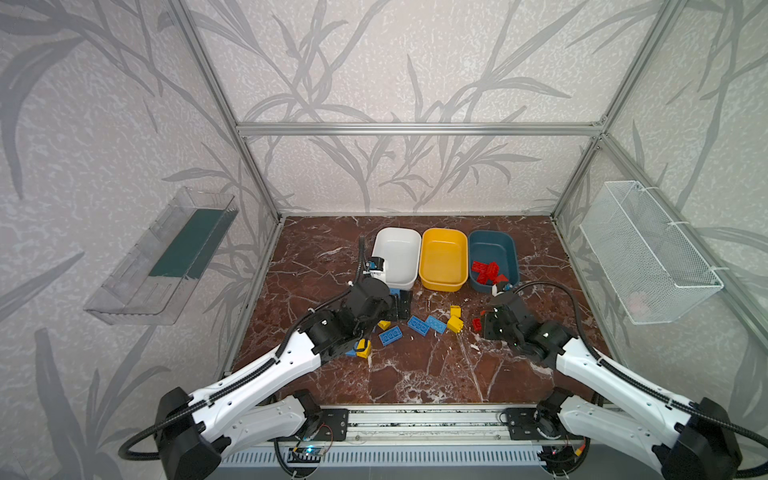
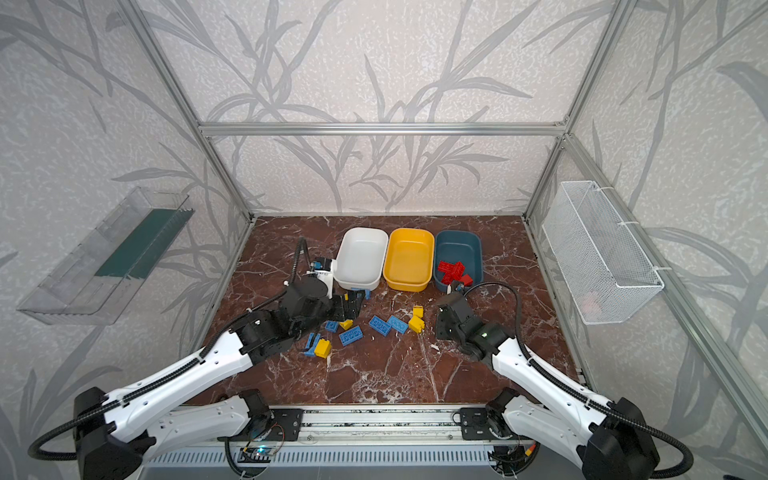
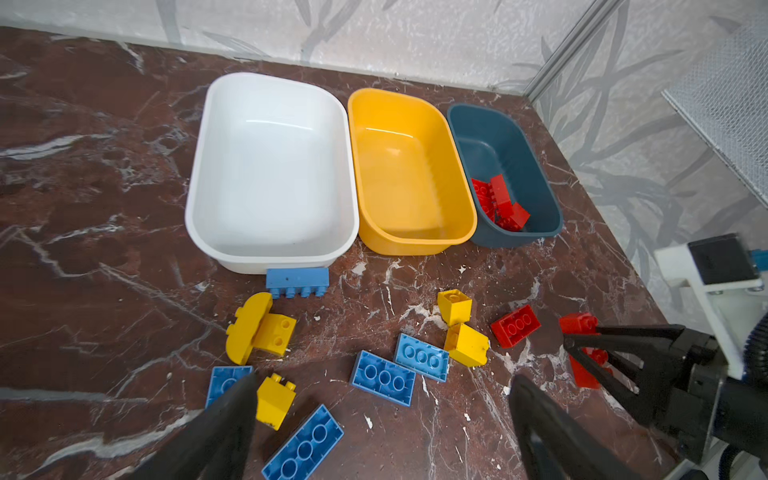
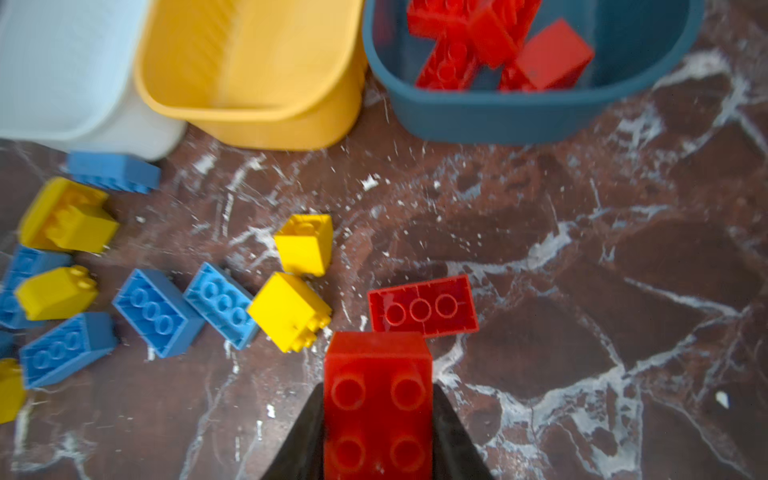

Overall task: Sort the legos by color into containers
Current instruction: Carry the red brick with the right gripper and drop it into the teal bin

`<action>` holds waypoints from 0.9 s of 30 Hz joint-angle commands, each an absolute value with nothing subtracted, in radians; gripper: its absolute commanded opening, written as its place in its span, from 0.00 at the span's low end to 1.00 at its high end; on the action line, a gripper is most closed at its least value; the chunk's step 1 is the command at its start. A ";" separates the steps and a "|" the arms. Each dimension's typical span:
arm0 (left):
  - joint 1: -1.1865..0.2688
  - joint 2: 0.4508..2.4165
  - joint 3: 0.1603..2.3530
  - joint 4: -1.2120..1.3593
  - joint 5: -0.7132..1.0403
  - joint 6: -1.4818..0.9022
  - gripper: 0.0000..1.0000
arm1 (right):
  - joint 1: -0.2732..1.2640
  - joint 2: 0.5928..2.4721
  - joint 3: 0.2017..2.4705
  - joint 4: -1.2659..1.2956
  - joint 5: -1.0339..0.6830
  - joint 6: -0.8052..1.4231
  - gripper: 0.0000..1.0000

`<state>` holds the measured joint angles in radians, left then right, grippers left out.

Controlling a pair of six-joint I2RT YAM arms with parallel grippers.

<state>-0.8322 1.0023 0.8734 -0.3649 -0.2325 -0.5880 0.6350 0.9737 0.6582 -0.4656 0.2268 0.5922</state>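
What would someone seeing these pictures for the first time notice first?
Three tubs stand in a row at the back of the marble table: the white tub and yellow tub are empty, the teal tub holds a heap of red bricks. In front lie scattered blue and yellow bricks, and the right claw, before the teal tub, is shut on a red brick.

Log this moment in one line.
left gripper open; right gripper shut on red lego brick; teal tub: red lego bricks; white tub, yellow tub: empty
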 commanded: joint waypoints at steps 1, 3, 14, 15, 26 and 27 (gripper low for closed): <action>-0.833 0.948 0.882 -0.517 -0.306 -0.624 0.94 | 0.619 0.967 0.754 -0.498 0.228 0.523 0.14; -0.833 0.913 0.868 -0.550 -0.314 -0.619 0.94 | 0.597 0.991 0.806 -0.497 0.217 0.501 0.14; -0.828 0.882 0.845 -0.714 -0.341 -0.653 0.93 | 0.377 1.250 1.011 -0.376 0.146 0.475 0.13; -0.827 0.883 0.834 -0.714 -0.338 -0.663 0.92 | 0.355 1.280 1.029 -0.363 0.135 0.478 0.13; -0.826 0.901 0.732 -0.705 -0.307 -0.742 0.92 | 0.224 1.566 1.175 -0.301 0.101 0.473 0.14; -0.825 0.901 0.727 -0.703 -0.307 -0.745 0.92 | 0.220 1.589 1.189 -0.305 0.098 0.471 0.16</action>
<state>-0.8299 0.9012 0.7376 -0.6865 -0.2977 -0.7082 0.2295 1.5532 1.1404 -0.3325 0.1154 0.4816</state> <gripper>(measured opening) 0.917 0.337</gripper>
